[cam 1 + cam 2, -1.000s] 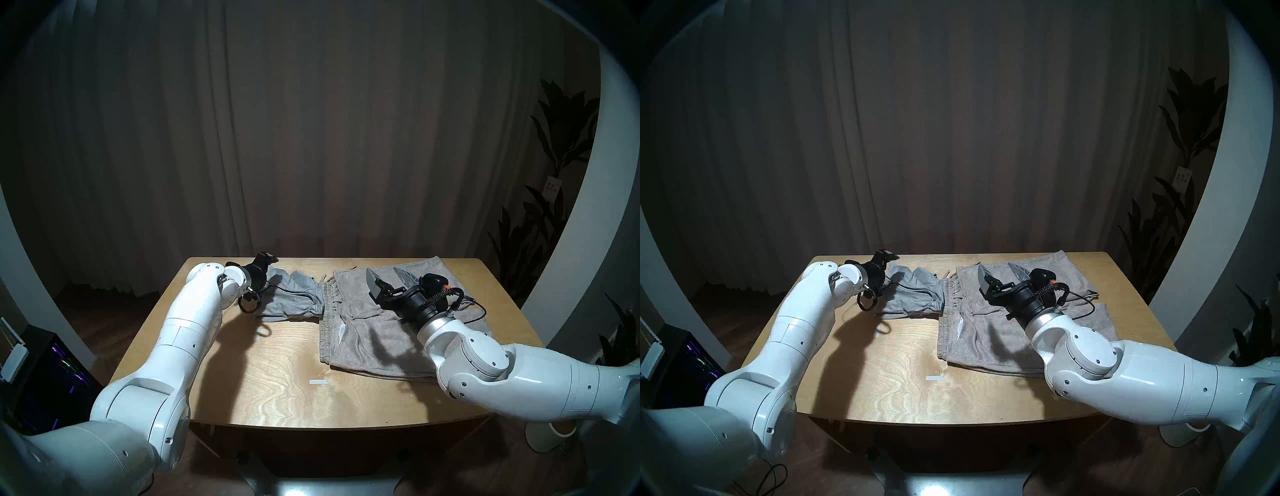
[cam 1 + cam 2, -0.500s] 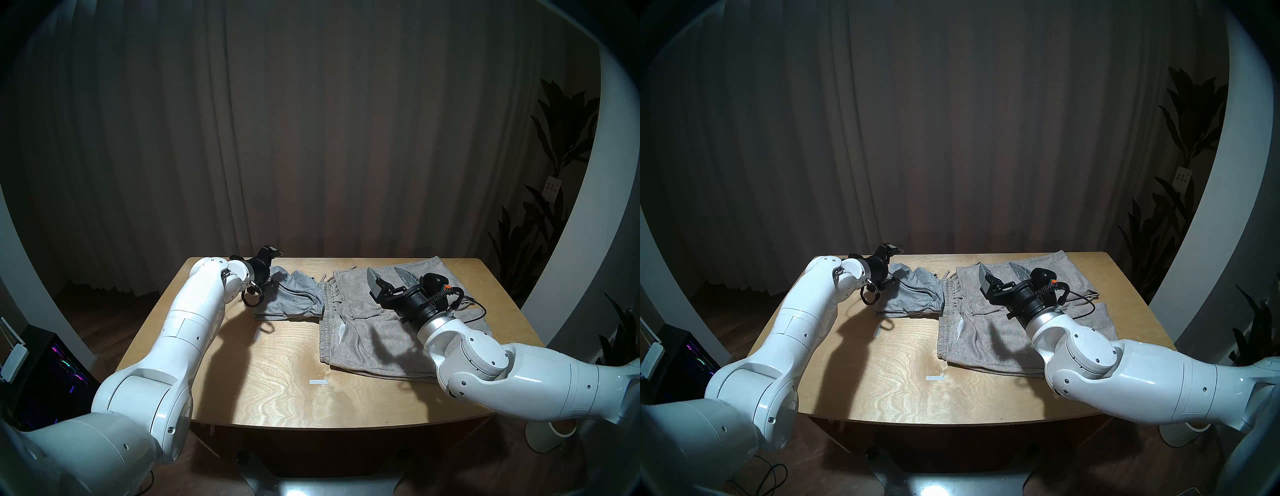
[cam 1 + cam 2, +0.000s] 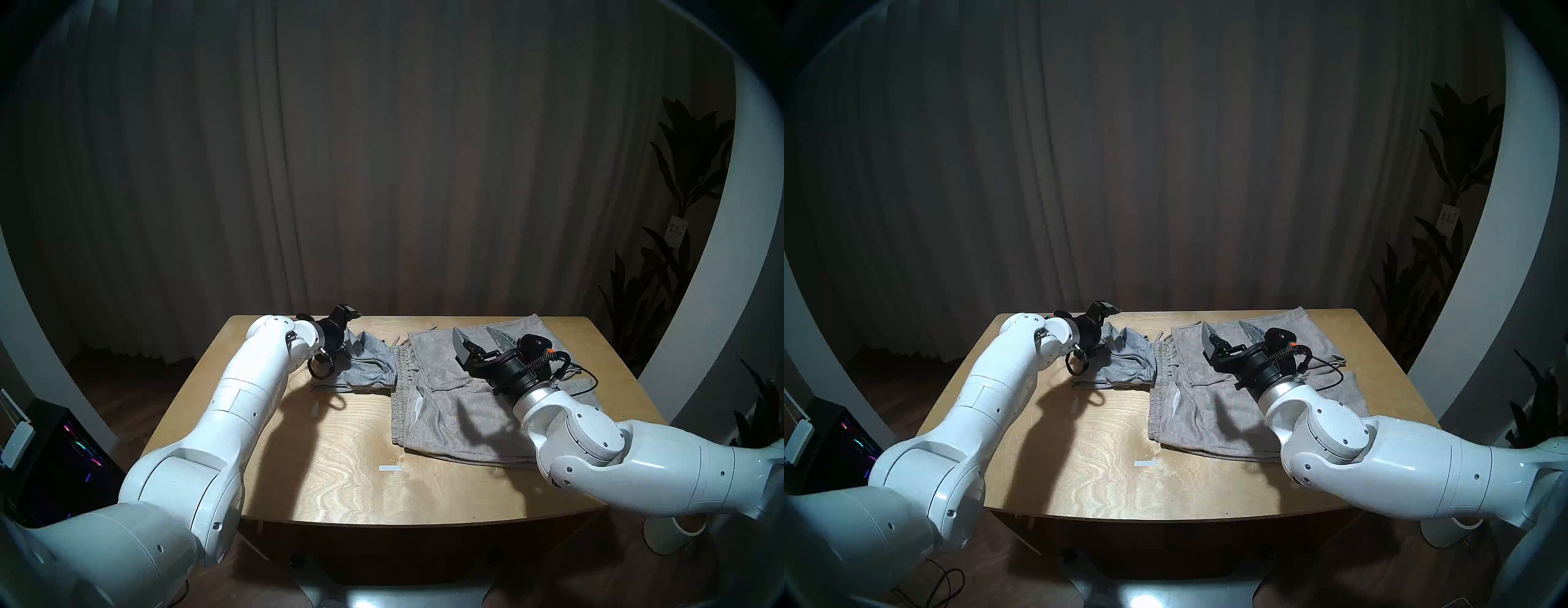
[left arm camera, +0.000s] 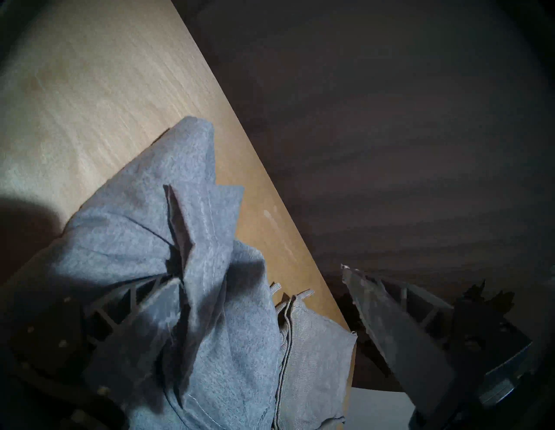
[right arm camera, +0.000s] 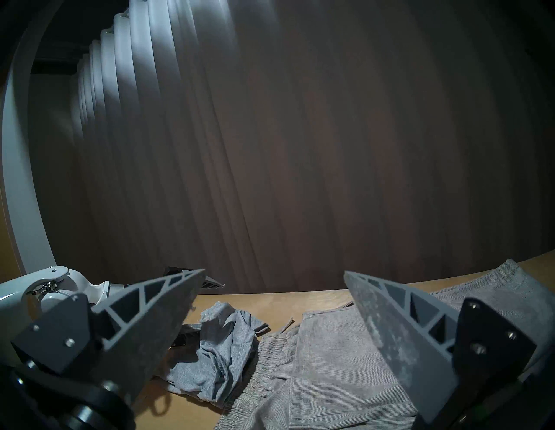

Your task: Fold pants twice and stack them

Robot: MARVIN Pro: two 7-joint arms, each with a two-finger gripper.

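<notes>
Between the spread jaws of the left gripper, in the head view, the far corner of the light grey pants is bunched. The beige-grey pants lie below the right gripper, jaws spread.

In the left wrist view, 1 finger is at the cloth; both layers should be pinched before closing.

In the right wrist view, nothing is held.

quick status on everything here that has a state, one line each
light grey pants: crumpled in a loose heap, not folded, lying beside the larger pair
beige-grey pants: spread flat on the table, drawstring waistband toward the grey pair, not folded
left gripper: jaws open, one finger in the grey cloth, nothing pinched
right gripper: jaws open, empty, hovering over the beige-grey pair
</notes>
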